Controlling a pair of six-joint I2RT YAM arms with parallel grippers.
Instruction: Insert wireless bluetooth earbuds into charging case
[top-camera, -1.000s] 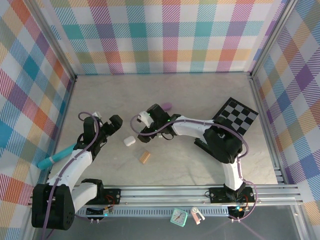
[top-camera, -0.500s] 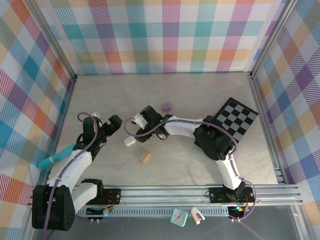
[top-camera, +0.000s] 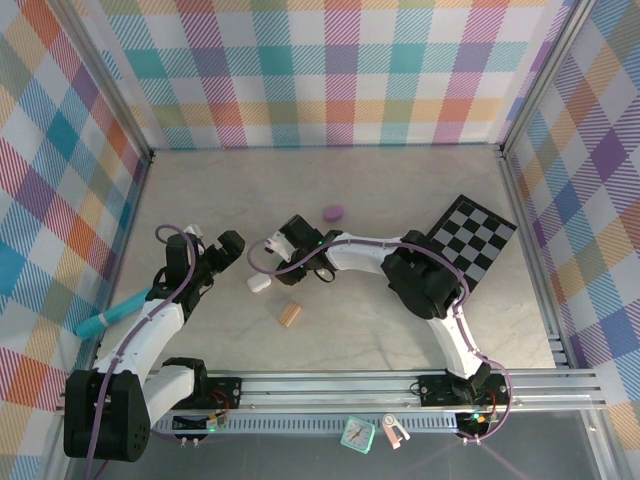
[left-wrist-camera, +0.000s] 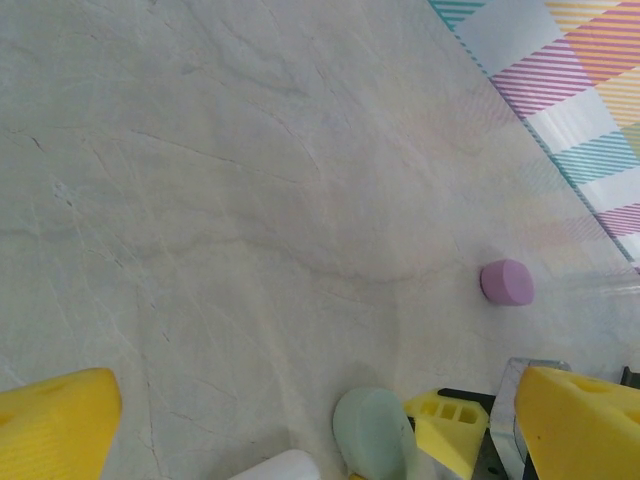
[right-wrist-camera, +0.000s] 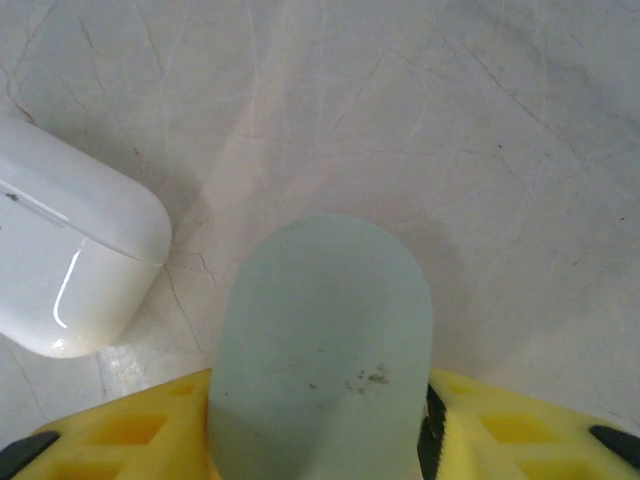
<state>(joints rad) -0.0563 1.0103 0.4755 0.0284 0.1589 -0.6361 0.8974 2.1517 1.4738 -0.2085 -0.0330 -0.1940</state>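
While green case (right-wrist-camera: 320, 340) looks shut, we judge task barely begun: right gripper (right-wrist-camera: 320, 415) flanks it on table (right-wrist-camera: 450, 100), beside white case (right-wrist-camera: 70, 260), grip unclear; left gripper (left-wrist-camera: 320, 420) gapes empty; all insertion left.

- The top camera looks down from high over the near edge, from far, on the whole table (top-camera: 400, 330).
- The left wrist camera, low, faces obliquely across the table toward the purple case (left-wrist-camera: 506, 282), which the top view shares.
- The right wrist camera looks almost straight down, very near, at the pale green case (right-wrist-camera: 320, 340) and the white case (right-wrist-camera: 70, 260); the left wrist view shares both.
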